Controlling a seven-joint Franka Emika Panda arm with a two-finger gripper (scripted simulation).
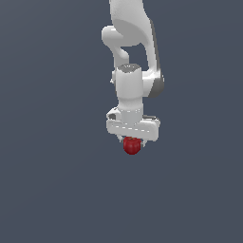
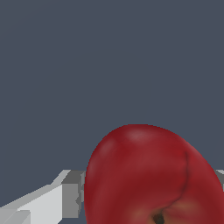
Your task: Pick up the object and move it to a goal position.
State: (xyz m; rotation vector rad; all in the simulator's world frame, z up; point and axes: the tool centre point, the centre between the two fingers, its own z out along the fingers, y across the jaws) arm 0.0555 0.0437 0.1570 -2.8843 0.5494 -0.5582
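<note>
The object (image 1: 132, 146), a glossy dark red apple-like ball, sits right under the white hand of my gripper (image 1: 132, 141) in the middle of the exterior view. In the wrist view the object (image 2: 144, 175) fills the area between the jaws, its tan-orange spot with a dark pit at the picture's edge. One grey finger (image 2: 72, 194) presses against its side; only a sliver of the other finger (image 2: 220, 176) shows on the far side. The gripper is shut on the object. The fingertips are small grey bits at either side of the ball in the exterior view.
A plain dark blue-grey background (image 1: 47, 190) surrounds the arm in both views. No other object, marker or edge shows.
</note>
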